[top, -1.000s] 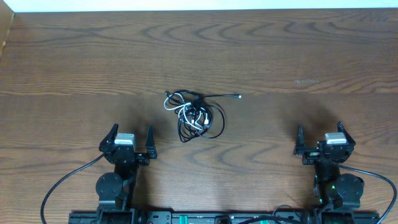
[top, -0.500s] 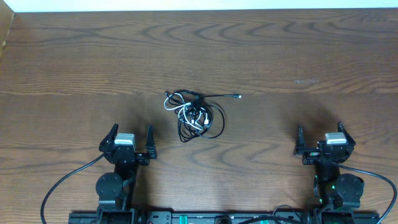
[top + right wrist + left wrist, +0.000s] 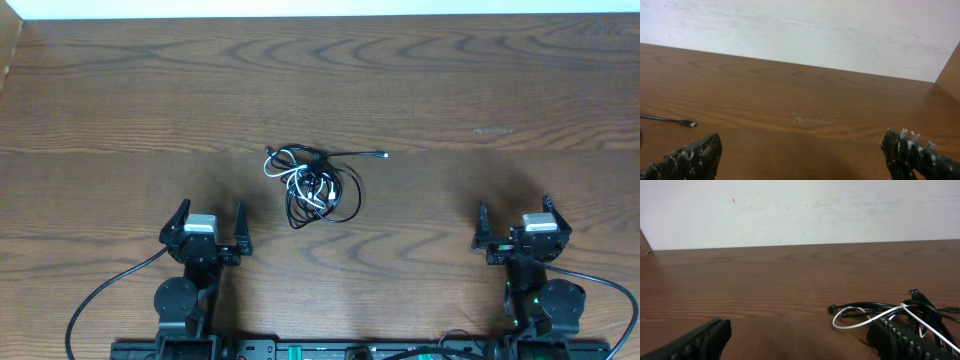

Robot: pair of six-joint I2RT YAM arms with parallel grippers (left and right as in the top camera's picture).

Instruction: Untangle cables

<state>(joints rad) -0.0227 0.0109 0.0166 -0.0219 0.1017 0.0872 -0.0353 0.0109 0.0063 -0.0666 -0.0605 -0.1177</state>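
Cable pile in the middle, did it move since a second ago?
No. The cable pile sits in the same spot, left of the pale scuff on the table, its loose plug pointing right as before.

**Soft, even light; only the nearest edges go fuzzy**

From overhead the bench [image 3: 420,80] is evenly lit with no hard glare. Faint, diffuse shadows darken the wood around the left arm [image 3: 185,295] at 8 o'clock and the right arm [image 3: 545,295] at 4 o'clock. A washed-out white strip [image 3: 320,7] runs along 12 o'clock. Both wrist views are bright, with the wall [image 3: 800,210] pale and mottled. The jaws at 7 and 5 o'clock look soft.
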